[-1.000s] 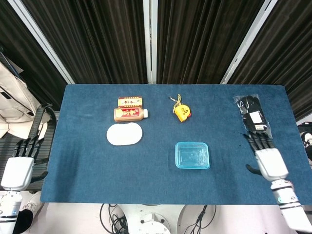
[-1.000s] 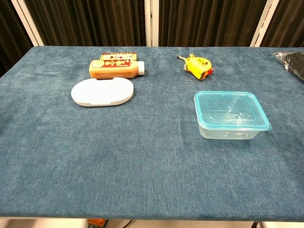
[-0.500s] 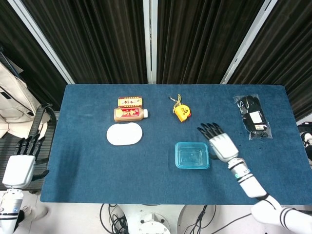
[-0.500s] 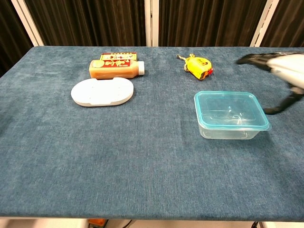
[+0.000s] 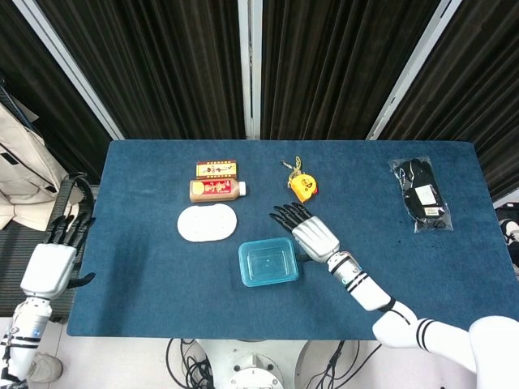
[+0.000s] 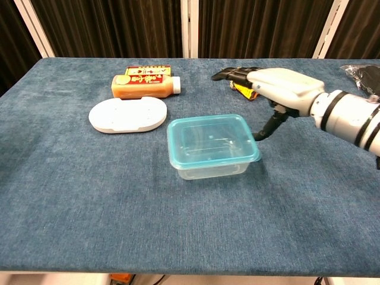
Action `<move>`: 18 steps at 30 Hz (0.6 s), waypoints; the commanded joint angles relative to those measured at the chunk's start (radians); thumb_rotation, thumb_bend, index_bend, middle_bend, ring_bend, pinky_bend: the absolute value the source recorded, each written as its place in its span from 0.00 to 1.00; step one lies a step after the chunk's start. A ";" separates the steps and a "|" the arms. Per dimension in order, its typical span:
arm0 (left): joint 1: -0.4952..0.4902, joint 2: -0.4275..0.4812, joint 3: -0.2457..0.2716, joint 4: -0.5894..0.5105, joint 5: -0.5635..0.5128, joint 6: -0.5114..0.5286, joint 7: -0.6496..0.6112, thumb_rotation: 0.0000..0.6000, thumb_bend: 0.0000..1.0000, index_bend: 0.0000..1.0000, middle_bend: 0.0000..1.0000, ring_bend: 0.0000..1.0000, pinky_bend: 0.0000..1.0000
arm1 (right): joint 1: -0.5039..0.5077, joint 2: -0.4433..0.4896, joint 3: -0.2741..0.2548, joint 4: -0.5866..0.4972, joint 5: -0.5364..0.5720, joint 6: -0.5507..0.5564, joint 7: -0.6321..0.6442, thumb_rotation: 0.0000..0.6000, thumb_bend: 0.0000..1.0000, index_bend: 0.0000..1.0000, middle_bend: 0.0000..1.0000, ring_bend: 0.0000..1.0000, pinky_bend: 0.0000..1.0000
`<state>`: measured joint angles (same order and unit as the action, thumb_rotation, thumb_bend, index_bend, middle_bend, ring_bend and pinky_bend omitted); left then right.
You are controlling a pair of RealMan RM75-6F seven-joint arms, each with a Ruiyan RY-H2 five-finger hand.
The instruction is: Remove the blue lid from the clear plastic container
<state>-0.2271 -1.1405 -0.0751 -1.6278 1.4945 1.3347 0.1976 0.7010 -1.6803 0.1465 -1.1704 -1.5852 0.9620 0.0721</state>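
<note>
I see the clear plastic container [image 5: 268, 262] with its blue lid [image 6: 211, 138] lying long axis left-right; my right robot hand [image 5: 313, 234] is spread beside it, my left robot hand [image 5: 50, 267], head-view only, spread.

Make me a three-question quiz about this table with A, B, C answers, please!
1. Where is the white oval dish?
A. left of the container
B. on the lid
C. off the table

2. What colour is the lid?
A. red
B. blue
C. green

3. Is the lid on the clear container?
A. lying beside it
B. held in the air
C. on it

Answers: 1 A, in the chest view it sits left of the container. 2 B, it is see-through blue. 3 C, it covers the top; the right robot hand's thumb pushes against its edge.
</note>
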 commanded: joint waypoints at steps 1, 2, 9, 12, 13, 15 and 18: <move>-0.072 0.002 -0.012 -0.026 0.011 -0.092 0.005 1.00 0.00 0.04 0.00 0.00 0.00 | 0.003 0.010 -0.016 -0.031 -0.002 0.000 -0.001 1.00 0.06 0.00 0.00 0.00 0.00; -0.090 -0.001 -0.014 -0.033 0.012 -0.115 0.008 1.00 0.00 0.04 0.00 0.00 0.00 | 0.001 0.014 -0.021 -0.042 -0.003 0.005 -0.002 1.00 0.06 0.00 0.00 0.00 0.00; -0.221 -0.064 -0.030 -0.076 0.002 -0.281 0.041 1.00 0.00 0.04 0.00 0.00 0.00 | -0.035 0.069 -0.058 -0.130 -0.029 0.085 -0.023 1.00 0.04 0.00 0.00 0.00 0.00; -0.264 -0.108 -0.037 -0.095 -0.014 -0.328 0.064 1.00 0.00 0.04 0.00 0.00 0.00 | -0.069 0.118 -0.065 -0.179 -0.036 0.152 -0.031 1.00 0.03 0.00 0.00 0.00 0.00; -0.280 -0.127 -0.038 -0.104 -0.016 -0.343 0.070 1.00 0.00 0.04 0.00 0.00 0.00 | -0.087 0.147 -0.068 -0.201 -0.043 0.185 -0.040 1.00 0.03 0.00 0.00 0.00 0.00; -0.303 -0.153 -0.038 -0.123 -0.015 -0.364 0.069 1.00 0.00 0.04 0.00 0.00 0.00 | -0.118 0.195 -0.069 -0.232 -0.047 0.240 -0.059 1.00 0.03 0.00 0.00 0.00 0.00; -0.345 -0.199 -0.043 -0.149 -0.004 -0.396 0.058 1.00 0.00 0.04 0.00 0.00 0.00 | -0.171 0.286 -0.061 -0.286 -0.030 0.317 -0.082 1.00 0.03 0.00 0.00 0.00 0.00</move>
<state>-0.5520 -1.3182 -0.1135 -1.7622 1.4862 0.9566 0.2574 0.5778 -1.4617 0.0835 -1.4068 -1.6223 1.2170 0.0144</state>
